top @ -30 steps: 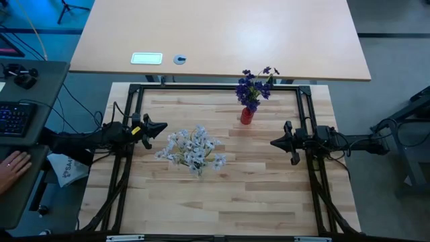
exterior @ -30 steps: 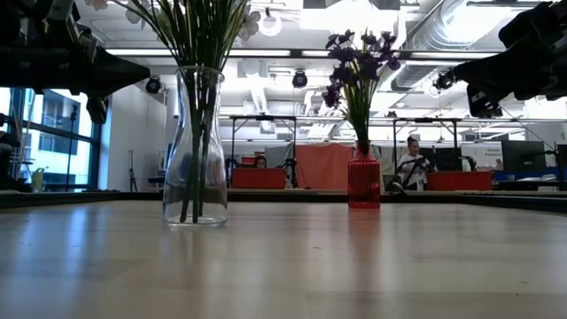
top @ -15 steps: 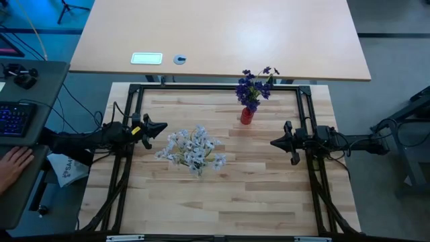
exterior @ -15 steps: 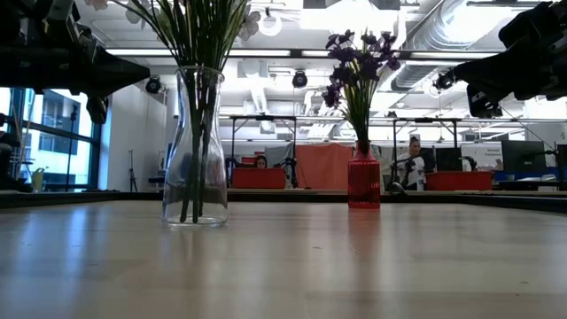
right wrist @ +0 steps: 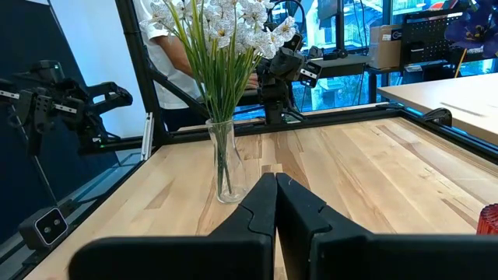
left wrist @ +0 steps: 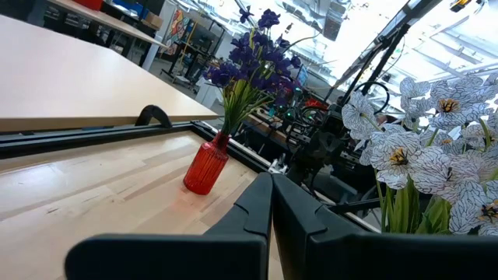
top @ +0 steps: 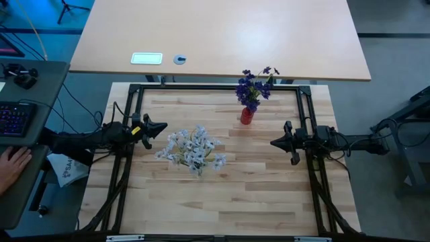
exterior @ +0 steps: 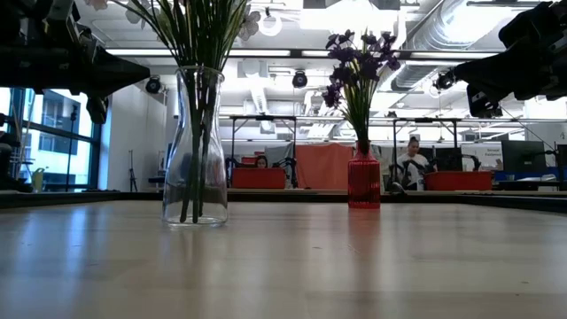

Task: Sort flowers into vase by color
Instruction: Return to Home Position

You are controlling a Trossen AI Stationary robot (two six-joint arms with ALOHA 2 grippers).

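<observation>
The pale white-bluish flowers [top: 192,149] stand with their stems in the clear glass vase [exterior: 195,151], which rests upright on the table. The dark purple-blue flowers [top: 254,86] stand in the small red vase [top: 246,115] near the far edge. My left gripper [top: 161,127] hovers shut just left of the white flowers, touching nothing. My right gripper [top: 275,142] hovers shut at the table's right side, right of the red vase. In the wrist views, both grippers' fingers [left wrist: 271,204] [right wrist: 275,204] are closed together and hold nothing.
A black metal frame [top: 215,87] runs round the wooden table. Behind it stands a second tabletop with a small white device [top: 146,58] and a round object [top: 179,59]. A person's hand [top: 13,165] rests at a desk on the far left.
</observation>
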